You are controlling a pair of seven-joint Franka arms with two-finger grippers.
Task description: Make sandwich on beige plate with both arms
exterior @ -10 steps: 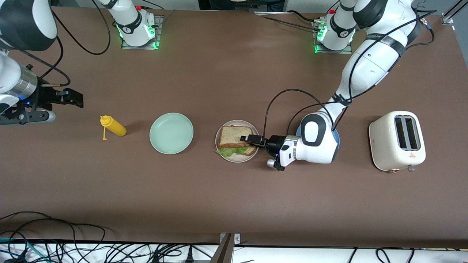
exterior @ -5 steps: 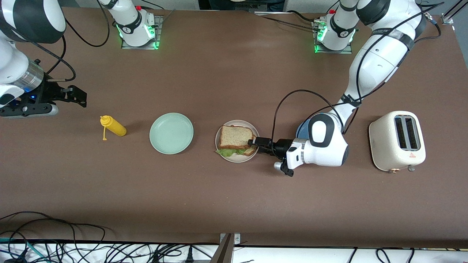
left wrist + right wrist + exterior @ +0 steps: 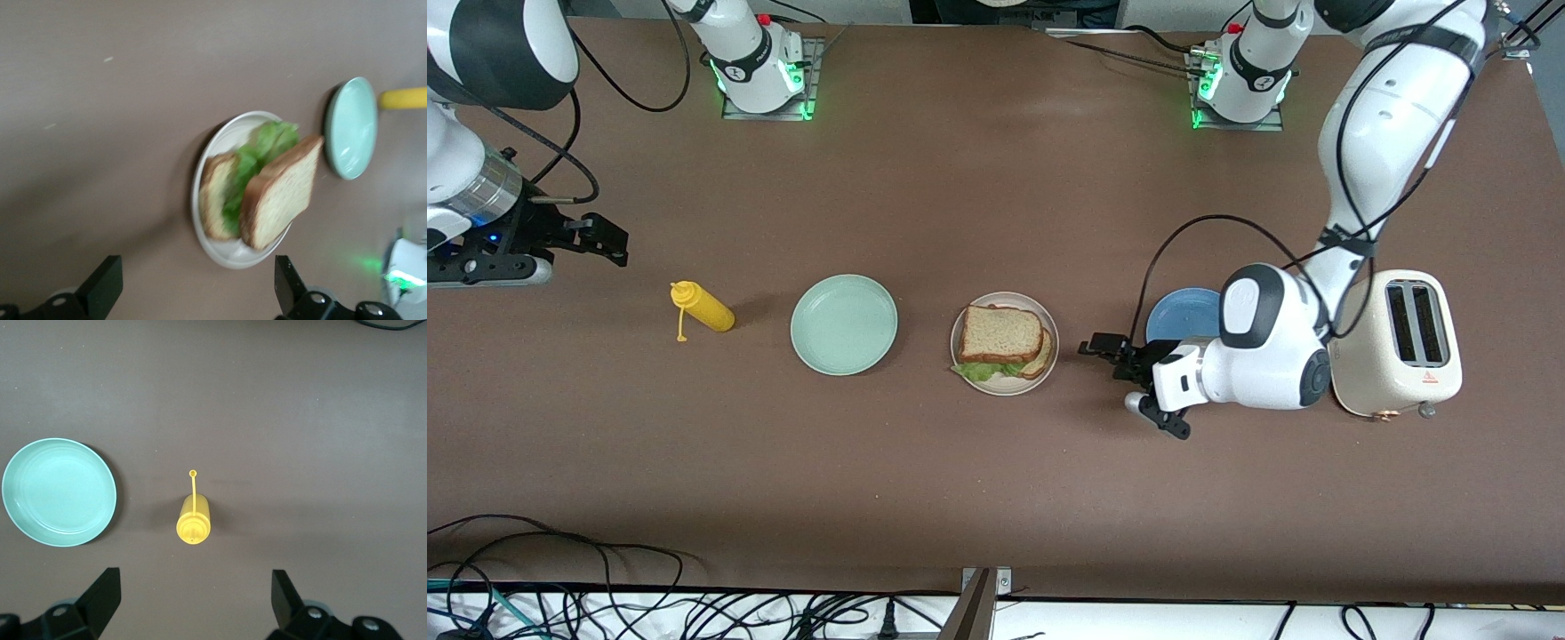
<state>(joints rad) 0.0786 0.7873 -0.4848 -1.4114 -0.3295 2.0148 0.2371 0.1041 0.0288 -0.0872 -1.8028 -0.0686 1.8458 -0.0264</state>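
Brown table mid-span: your left gripper (image 3: 1104, 348) has backed off open from the tan bread-and-lettuce sandwich (image 3: 1003, 342) on the round beige plate (image 3: 1005, 384); assembly looks complete, and your right gripper (image 3: 600, 238) waits open near the right arm's end

A brown bench (image 3: 978, 196) carries, from the right arm's end toward the left arm's: a yellow squeeze bottle (image 3: 704, 308), mint-green plate (image 3: 844, 324), beige plate (image 3: 1005, 384), blue plate (image 3: 1181, 316), white toaster (image 3: 1396, 342).

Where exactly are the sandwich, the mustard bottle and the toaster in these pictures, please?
sandwich (image 3: 1000, 333), front view: middle of the top bread slice.
mustard bottle (image 3: 710, 310), front view: the yellow body, standing on the table.
toaster (image 3: 1392, 373), front view: the cream side wall below the slots.
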